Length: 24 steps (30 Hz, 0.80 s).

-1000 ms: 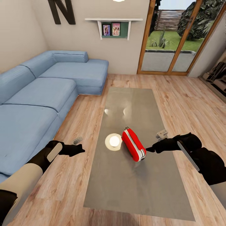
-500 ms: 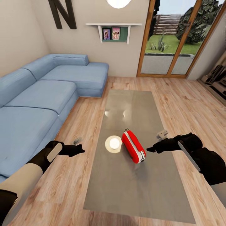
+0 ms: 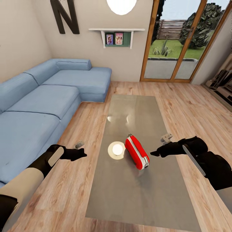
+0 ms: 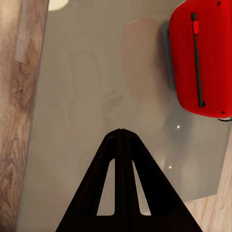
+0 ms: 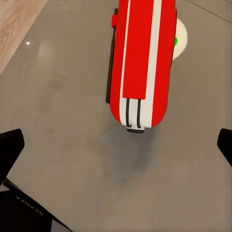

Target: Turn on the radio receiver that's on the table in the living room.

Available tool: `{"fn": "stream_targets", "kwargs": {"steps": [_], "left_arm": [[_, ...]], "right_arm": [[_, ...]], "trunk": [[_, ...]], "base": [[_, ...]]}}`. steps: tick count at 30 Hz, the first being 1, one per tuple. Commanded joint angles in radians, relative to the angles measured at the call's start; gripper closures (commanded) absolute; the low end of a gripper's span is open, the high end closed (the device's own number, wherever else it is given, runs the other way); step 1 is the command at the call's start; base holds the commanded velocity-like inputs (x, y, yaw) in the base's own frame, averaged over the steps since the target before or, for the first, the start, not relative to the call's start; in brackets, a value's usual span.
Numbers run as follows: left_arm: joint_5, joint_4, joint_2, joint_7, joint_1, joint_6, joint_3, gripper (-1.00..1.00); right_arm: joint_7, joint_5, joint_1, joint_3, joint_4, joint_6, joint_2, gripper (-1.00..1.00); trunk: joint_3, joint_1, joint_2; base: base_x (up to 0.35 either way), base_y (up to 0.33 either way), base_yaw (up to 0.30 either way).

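Standing on its narrow edge near the middle of the table [image 3: 135,193], the radio receiver [image 3: 137,152] was angled across the glossy top, its thin wire handle along the upper side and a white-striped end facing the robot's right. A round white disc-shaped object [image 3: 116,150] lay on the glass just beside the radio, on its sofa side.

The right gripper [image 3: 154,153] hovered above the table close to the radio's striped end, apart from it. In the right wrist view its fingertips [image 5: 10,145] sat far apart at opposite edges of the picture, so the jaws were spread wide with nothing between them.

The left gripper [image 3: 83,153] was held over the wood floor [image 3: 193,103] off the table's left edge, well apart from the radio. In the left wrist view its fingers [image 4: 107,164] met at a single point, fully closed on nothing.

The blue sofa [image 3: 42,106] ran along the left wall, and the glass doors [image 3: 177,42] stood beyond the table's far end.
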Motion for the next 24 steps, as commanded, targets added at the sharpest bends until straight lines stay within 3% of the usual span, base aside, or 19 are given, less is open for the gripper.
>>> {"fn": "stream_targets", "kwargs": {"steps": [1,24], "left_arm": [[0.000,0.000,0.000,0.000,0.000,0.000,0.000,1.00],[-0.001,-0.003,-0.001,0.000,0.000,0.000,0.000,1.00]], "right_arm": [[0.000,0.000,0.000,0.000,0.000,0.000,0.000,-1.00],[0.000,0.000,0.000,-0.001,0.000,0.000,0.000,-1.00]], "trunk": [[0.002,0.000,0.000],[0.038,0.000,0.000]], "base": [[0.000,0.000,0.000],[0.000,0.000,0.000]]}}
